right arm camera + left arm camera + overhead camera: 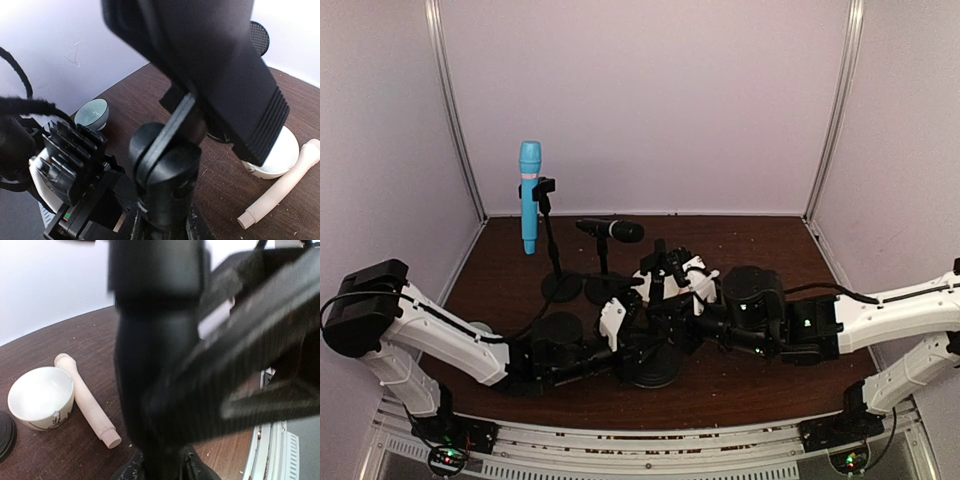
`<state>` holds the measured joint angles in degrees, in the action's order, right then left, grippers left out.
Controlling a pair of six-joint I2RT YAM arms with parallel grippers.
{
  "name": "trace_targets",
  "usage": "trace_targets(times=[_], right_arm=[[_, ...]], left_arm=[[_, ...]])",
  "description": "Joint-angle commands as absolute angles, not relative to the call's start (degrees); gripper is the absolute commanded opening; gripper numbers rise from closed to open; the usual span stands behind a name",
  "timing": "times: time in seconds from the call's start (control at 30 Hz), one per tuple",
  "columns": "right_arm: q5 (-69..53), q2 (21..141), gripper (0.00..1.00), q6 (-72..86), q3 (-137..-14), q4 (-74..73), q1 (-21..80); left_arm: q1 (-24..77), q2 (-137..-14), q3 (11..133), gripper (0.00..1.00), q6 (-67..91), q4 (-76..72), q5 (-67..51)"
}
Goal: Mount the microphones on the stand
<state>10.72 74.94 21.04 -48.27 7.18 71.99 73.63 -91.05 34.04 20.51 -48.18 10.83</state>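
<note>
A light blue microphone (529, 196) stands upright in the clip of the tall stand (550, 235) at the back left. A black microphone (613, 230) lies level on a shorter stand (603, 262) beside it. The cream-pink microphone (85, 401) (281, 186) lies flat on the table against a white bowl (39, 397). A third black stand (655, 366) rises in the front middle, its wide clip (215, 65) at the top. My left gripper (162, 466) (628, 340) is partly open at its post. My right gripper (165, 229) (672, 332) is shut on the post under the pivot knob (167, 162).
A small teal bowl (94, 113) sits by the left wall. The white bowl (274, 159) stands just behind the held stand. Round stand bases (563, 287) crowd the back left. The two arms meet over the middle of the brown table (770, 250), between white side walls.
</note>
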Motion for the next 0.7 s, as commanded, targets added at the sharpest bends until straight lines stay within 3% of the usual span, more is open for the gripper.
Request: trace_targets(times=[0.0, 0.13, 0.3, 0.43, 0.47, 0.57, 0.67], right_arm=[[10.7, 73.3, 0.0, 20.2, -48.2, 9.1, 71.8], [10.0, 73.1, 0.0, 20.0, -48.0, 9.0, 71.8], [7.9, 72.1, 0.0, 18.6, -47.3, 10.0, 71.8], [6.6, 70.2, 0.0, 14.5, -46.3, 7.1, 70.1], [6.2, 69.6, 0.05, 14.7, -45.6, 6.0, 68.9], [5.5, 67.8, 0.37, 17.1, -43.6, 1.8, 63.4], [5.5, 64.2, 0.42, 19.2, -40.1, 1.0, 58.5]], left_arm=[[74.0, -93.0, 36.6, 0.26, 19.9, -54.7, 11.0], [74.0, -93.4, 36.5, 0.25, 19.9, -55.8, 10.5], [74.0, -93.9, 36.3, 0.0, 18.6, -57.5, 8.1], [74.0, -92.7, 32.6, 0.0, 17.4, -66.3, 3.8], [74.0, -92.2, 31.6, 0.0, 17.3, -67.9, 3.6], [74.0, -90.2, 29.2, 0.0, 16.7, -69.7, 3.8], [74.0, -89.1, 28.4, 0.0, 16.3, -69.6, 4.3]])
